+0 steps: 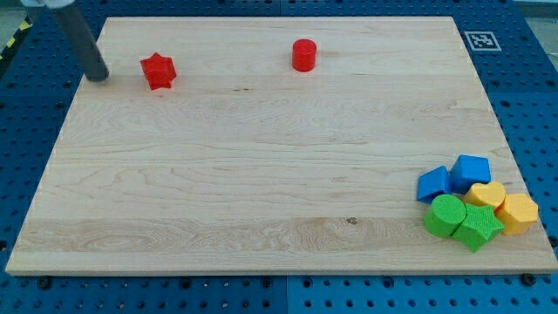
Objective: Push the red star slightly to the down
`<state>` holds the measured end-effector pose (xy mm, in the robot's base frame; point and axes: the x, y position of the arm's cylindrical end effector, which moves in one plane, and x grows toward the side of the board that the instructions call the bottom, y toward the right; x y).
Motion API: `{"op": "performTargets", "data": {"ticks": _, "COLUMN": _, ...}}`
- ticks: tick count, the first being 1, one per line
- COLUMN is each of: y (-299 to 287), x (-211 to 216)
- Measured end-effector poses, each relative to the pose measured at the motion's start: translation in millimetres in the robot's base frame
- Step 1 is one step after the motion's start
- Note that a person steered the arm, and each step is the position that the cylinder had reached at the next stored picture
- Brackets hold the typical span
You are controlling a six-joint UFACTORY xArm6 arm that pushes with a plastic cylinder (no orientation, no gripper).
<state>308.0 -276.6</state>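
Note:
The red star [158,71] lies near the top left of the wooden board [261,174]. My tip [99,75] rests on the board just to the star's left, about one star's width of bare board apart from it. The dark rod slants up toward the view's top left corner.
A red cylinder [303,55] stands at the top middle. At the bottom right is a cluster: two blue blocks [434,184] [472,169], a yellow heart-like block [486,195], an orange-yellow block [518,213], a green cylinder [445,215] and a green star [477,227].

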Motion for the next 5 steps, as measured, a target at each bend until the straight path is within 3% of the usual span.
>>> {"op": "performTargets", "data": {"ticks": 1, "y": 15.3, "x": -37.8}}
{"op": "performTargets", "data": {"ticks": 3, "y": 20.2, "x": -35.8}}
{"op": "performTargets", "data": {"ticks": 5, "y": 64.6, "x": -16.3}}
